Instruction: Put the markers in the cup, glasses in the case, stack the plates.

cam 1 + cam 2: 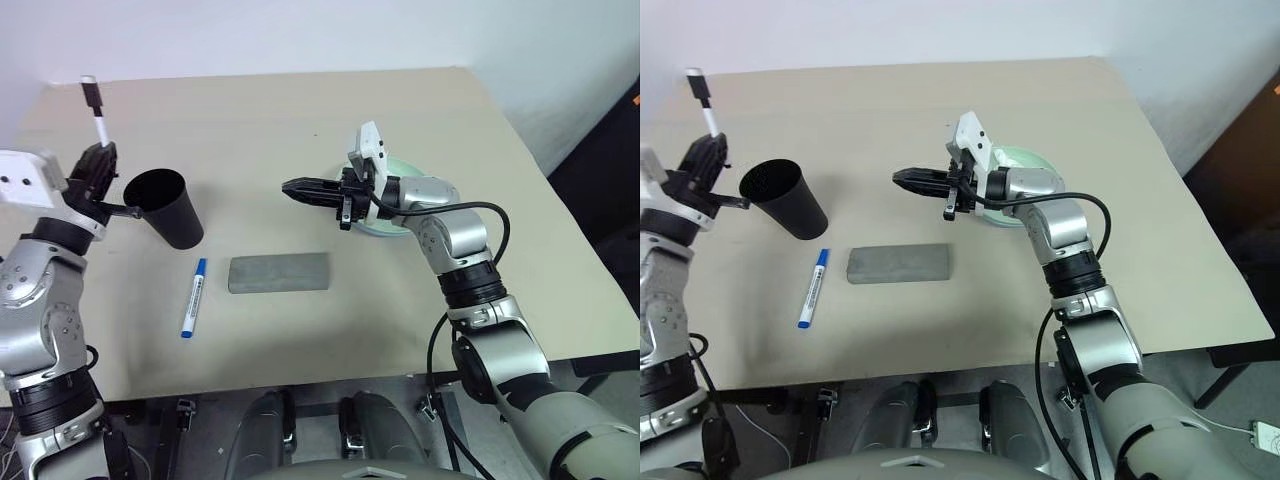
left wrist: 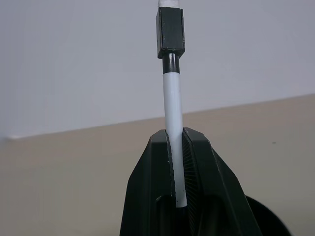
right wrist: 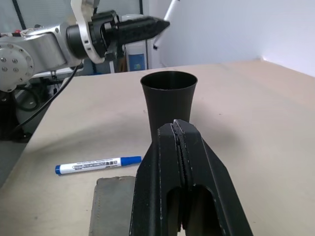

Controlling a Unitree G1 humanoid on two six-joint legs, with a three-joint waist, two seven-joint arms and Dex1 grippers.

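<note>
The left tool (image 1: 97, 160) clamps the dark-ended marker (image 1: 95, 110) just beside the cup (image 1: 166, 205); centre it, probably tipped downward, above the rim before releasing. The right tool (image 1: 300, 189) is closed, empty.

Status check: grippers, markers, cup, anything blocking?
Left gripper shut on dark-ended marker, beside black cup. Right gripper shut, empty. Blue marker on table by closed grey case. Cup mouth unobstructed.
</note>
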